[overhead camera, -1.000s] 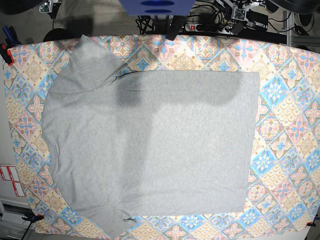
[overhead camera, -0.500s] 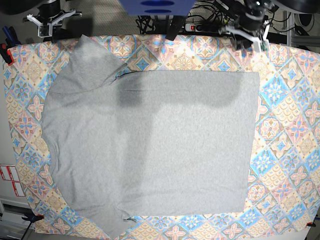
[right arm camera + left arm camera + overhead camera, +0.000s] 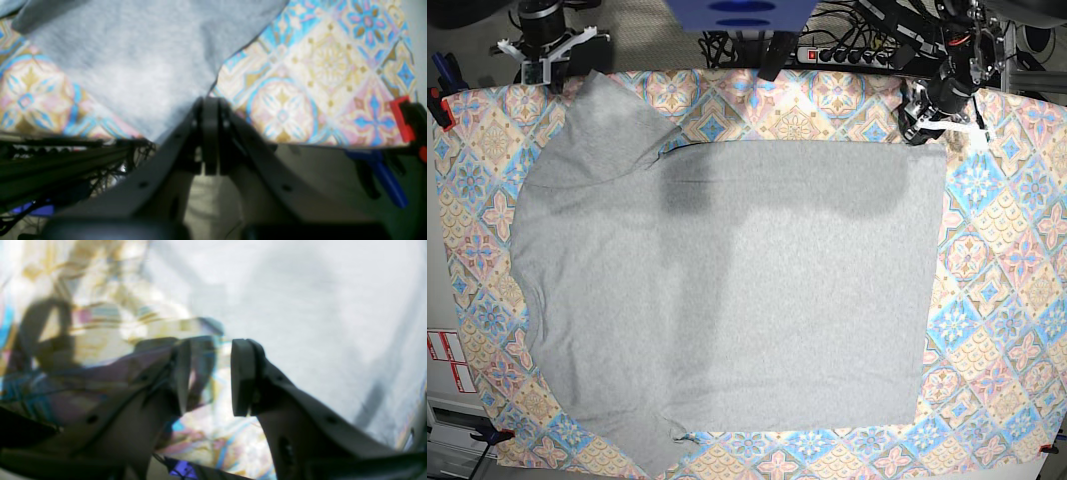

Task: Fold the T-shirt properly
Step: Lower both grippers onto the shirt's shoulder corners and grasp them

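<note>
Grey T-shirt (image 3: 727, 290) lies flat, no lettering showing; left gripper (image 3: 208, 376) parted above its corner; right gripper (image 3: 210, 133) closed, empty.

We see a colourful tile-patterned tablecloth (image 3: 1007, 260) covering the tabletop. A red clamp (image 3: 437, 103) and a blue clamp (image 3: 383, 170) hold its edge on one side. Behind the tabletop lies a black power strip (image 3: 847, 55) among dark cables (image 3: 727, 45). White labels with red print (image 3: 449, 360) sit beside the tabletop.
</note>
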Controlling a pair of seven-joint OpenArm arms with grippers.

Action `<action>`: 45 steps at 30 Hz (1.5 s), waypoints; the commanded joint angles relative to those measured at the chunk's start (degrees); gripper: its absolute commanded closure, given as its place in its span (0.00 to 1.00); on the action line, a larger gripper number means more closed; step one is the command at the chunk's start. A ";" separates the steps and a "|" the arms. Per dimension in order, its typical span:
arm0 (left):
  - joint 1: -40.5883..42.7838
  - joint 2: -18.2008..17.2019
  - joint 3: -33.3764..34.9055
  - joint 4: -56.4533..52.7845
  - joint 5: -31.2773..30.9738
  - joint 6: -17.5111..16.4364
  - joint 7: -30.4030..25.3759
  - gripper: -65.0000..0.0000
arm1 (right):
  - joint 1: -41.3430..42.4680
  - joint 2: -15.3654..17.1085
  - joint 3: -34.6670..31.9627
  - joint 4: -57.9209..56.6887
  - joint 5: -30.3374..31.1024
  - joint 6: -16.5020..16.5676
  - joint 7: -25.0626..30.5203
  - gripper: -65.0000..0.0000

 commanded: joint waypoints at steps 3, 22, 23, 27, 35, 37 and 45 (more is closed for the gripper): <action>-1.98 -0.52 -0.20 -2.52 -0.86 -0.69 -0.16 0.67 | -0.82 0.37 0.35 0.82 0.13 -0.29 1.16 1.00; -7.87 1.06 0.24 -9.99 -0.86 -0.77 -0.08 1.00 | 4.20 0.37 0.44 0.30 0.31 -0.29 -6.66 0.94; -7.78 1.06 0.24 -9.99 -0.86 -0.77 -0.08 1.00 | 5.25 0.37 0.44 0.21 0.31 -0.29 -8.15 0.92; -7.69 1.06 0.33 -9.99 -0.86 -0.77 -0.08 1.00 | 9.47 0.37 0.44 0.21 0.31 -0.29 -14.66 0.85; -7.69 1.06 0.33 -9.99 -0.86 -0.77 -0.08 1.00 | 16.59 -2.09 0.79 0.21 0.40 -0.29 -24.86 0.75; -7.60 1.06 0.33 -9.99 -0.86 -0.77 0.01 1.00 | 17.65 -3.14 0.79 0.21 0.40 -0.29 -26.26 0.72; -6.90 1.06 0.33 -9.99 -0.86 -0.77 0.01 1.00 | 18.44 -4.37 0.61 -5.07 0.40 -0.29 -26.70 0.69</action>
